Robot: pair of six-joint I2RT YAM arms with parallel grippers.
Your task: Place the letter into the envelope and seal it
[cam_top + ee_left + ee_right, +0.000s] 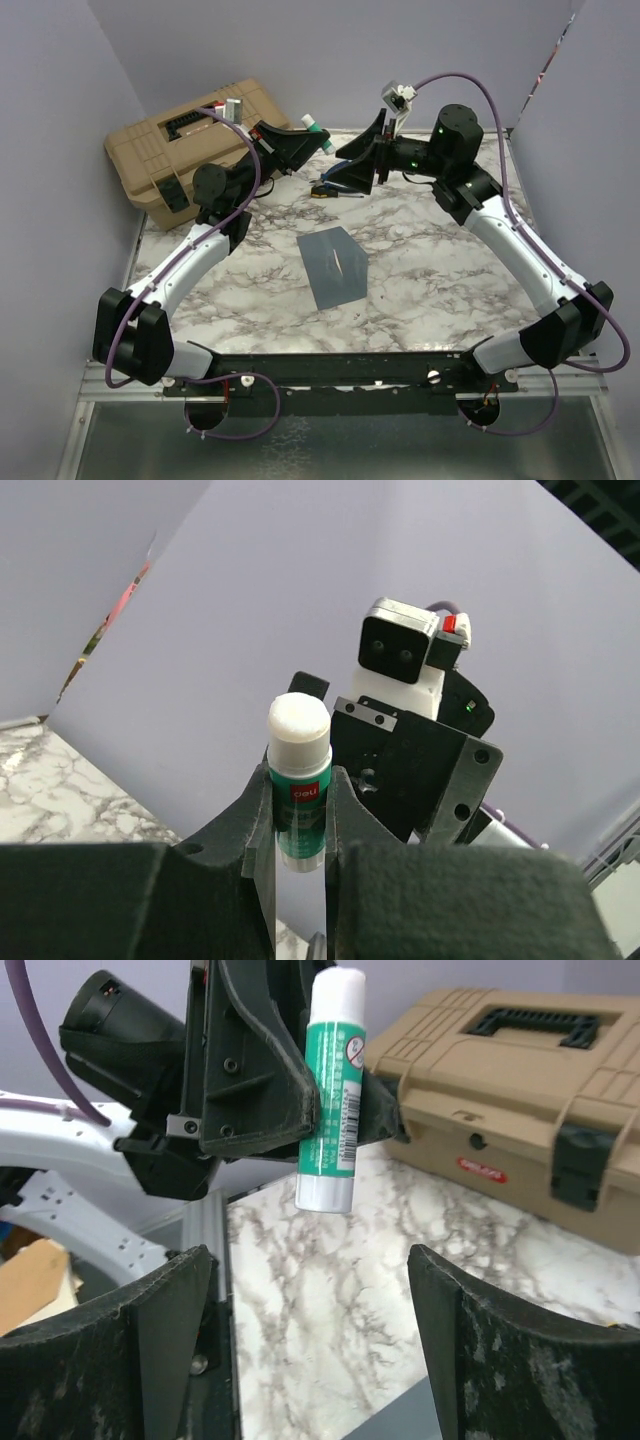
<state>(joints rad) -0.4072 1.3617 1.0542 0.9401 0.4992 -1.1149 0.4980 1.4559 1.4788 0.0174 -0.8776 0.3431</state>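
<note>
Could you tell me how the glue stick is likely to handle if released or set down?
The glue stick is a smooth round tube, so it would probably roll if laid down. Its slick plastic may slip in the left gripper. It looks rigid and light.

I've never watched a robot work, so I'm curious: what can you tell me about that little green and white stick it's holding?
It is a glue stick: a slim, plastic-looking tube with a green printed label, a barcode, a small red logo and white ends. The left gripper pinches its middle, holding it roughly upright above the marble table. Nothing else touches it; the open right gripper faces it.
</note>
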